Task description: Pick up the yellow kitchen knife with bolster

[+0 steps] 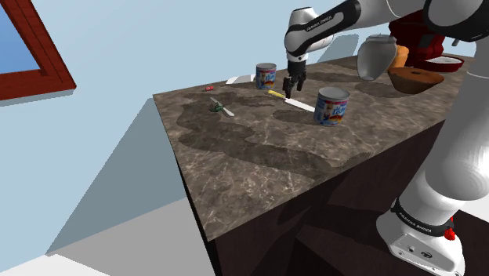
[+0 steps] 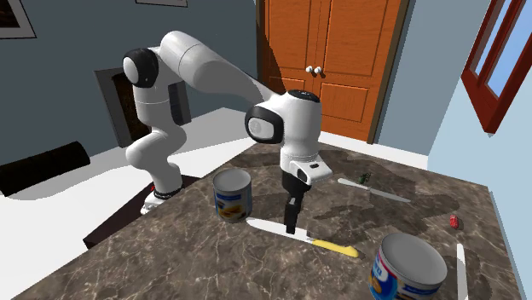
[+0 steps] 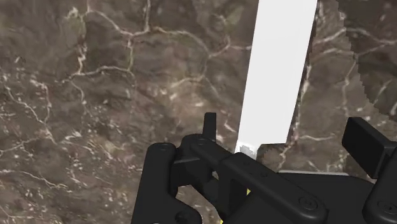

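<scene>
Brown veined counter (image 1: 258, 172); upper centre of shoulder view we see gripper (image 1: 291, 88) low over yellow-handled knife (image 2: 315, 242), fingers wide, straddling white blade, not touching it.

Small dark lettering runs along the arm's forearm (image 1: 323, 21) and base (image 1: 414, 219), too small to read. The tin can's blue label (image 1: 332, 110) carries illegible print.

The white arm (image 2: 209, 68) reaches forward, bent straight down at the end, its 2 jaws standing apart.
</scene>
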Robot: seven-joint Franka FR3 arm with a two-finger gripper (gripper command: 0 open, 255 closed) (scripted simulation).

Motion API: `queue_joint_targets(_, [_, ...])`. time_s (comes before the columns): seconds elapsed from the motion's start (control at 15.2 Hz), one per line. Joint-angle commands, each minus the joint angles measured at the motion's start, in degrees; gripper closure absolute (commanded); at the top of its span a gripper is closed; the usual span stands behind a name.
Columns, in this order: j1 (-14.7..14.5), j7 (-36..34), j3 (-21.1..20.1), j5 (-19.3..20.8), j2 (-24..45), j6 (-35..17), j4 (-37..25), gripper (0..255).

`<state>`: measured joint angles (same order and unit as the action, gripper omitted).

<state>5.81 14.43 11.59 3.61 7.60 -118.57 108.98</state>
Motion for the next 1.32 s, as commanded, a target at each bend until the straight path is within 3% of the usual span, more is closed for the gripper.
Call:
queue_joint_targets(0.0, [0.15,0.14,0.10,-0.02,0.59,-1.52,0.93,0])
queue_joint_targets(0.4, [0.23,0.08,0.08,-0.20,1.89,-4.78,2.91,0])
queue_joint_targets(0.46, [0.23,0.08,0.07,-0.24,2.03,-4.76,2.76,255])
queue_joint_targets(1.06, [0.24,0.08,0.07,-0.20,1.89,-4.78,2.91,255])
queue_joint_targets(1.25, [0.19,0.11,0.08,-0.07,1.00,-2.65,1.66,255])
